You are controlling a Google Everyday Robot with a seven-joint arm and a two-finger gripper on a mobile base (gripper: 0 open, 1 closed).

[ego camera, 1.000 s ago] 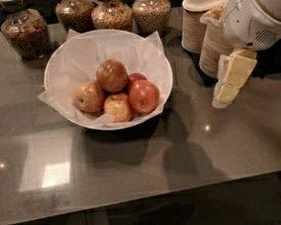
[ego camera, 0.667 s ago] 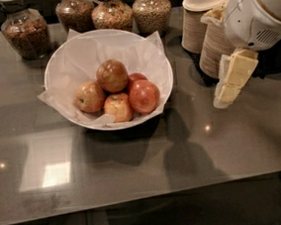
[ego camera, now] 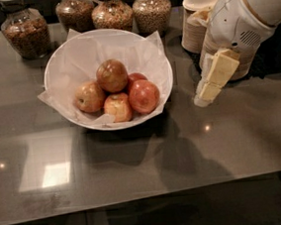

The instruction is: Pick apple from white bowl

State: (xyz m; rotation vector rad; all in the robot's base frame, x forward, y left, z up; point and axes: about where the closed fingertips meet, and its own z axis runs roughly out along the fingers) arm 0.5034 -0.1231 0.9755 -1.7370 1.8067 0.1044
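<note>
The white bowl [ego camera: 70,56], lined with crinkled white paper, stands on the dark table at centre left. It holds several apples. The apple [ego camera: 144,96], glossy bright red-orange, lies at the bowl's front right. A duller brownish-red apple [ego camera: 111,75] sits on top of the pile, and two yellowish blushed apples [ego camera: 89,96] lie at the front left. My gripper [ego camera: 206,95] hangs to the right of the bowl, outside its rim, pointing down and left, well above the table. It holds nothing that I can see.
Several glass jars [ego camera: 24,32] of grains and nuts stand along the back edge. Stacked tan paper bowls and cups [ego camera: 206,16] stand at the back right, just behind my arm [ego camera: 243,17]. The table's front edge [ego camera: 139,201] runs across the bottom.
My gripper has shifted a little to the left, toward the bowl. The bowl and apples have not moved.
</note>
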